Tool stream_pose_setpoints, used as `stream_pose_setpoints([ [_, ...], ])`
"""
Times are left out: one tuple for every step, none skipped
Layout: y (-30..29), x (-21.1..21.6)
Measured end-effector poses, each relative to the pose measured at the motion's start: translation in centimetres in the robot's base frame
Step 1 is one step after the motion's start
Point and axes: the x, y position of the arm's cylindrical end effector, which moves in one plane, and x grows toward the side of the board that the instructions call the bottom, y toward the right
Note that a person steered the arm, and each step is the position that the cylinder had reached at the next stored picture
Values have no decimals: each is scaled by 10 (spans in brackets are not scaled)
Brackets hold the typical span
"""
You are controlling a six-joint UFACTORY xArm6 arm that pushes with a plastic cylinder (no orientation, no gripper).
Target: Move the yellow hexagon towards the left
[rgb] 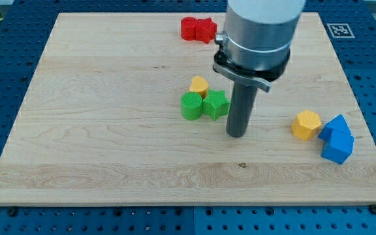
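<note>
The yellow hexagon (306,125) lies on the wooden board (96,130) at the view's right, touching a blue block (337,140) on its right. My tip (237,134) rests on the board well to the left of the hexagon, with a clear gap between them. The tip stands just right of and below the green star (215,104). A green cylinder (191,106) sits beside the star on its left. A small yellow block (199,85) sits just above the two green blocks.
Two red blocks (198,29) sit together near the board's top edge, just left of the arm's grey body (260,32). The blue blocks lie close to the board's right edge. A blue pegboard surrounds the board.
</note>
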Motion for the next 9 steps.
stream_pose_setpoints([
  [21, 17],
  [42, 36],
  [59, 42],
  [78, 43],
  [98, 46],
  [114, 46],
  [137, 46],
  [147, 44],
  [147, 19],
])
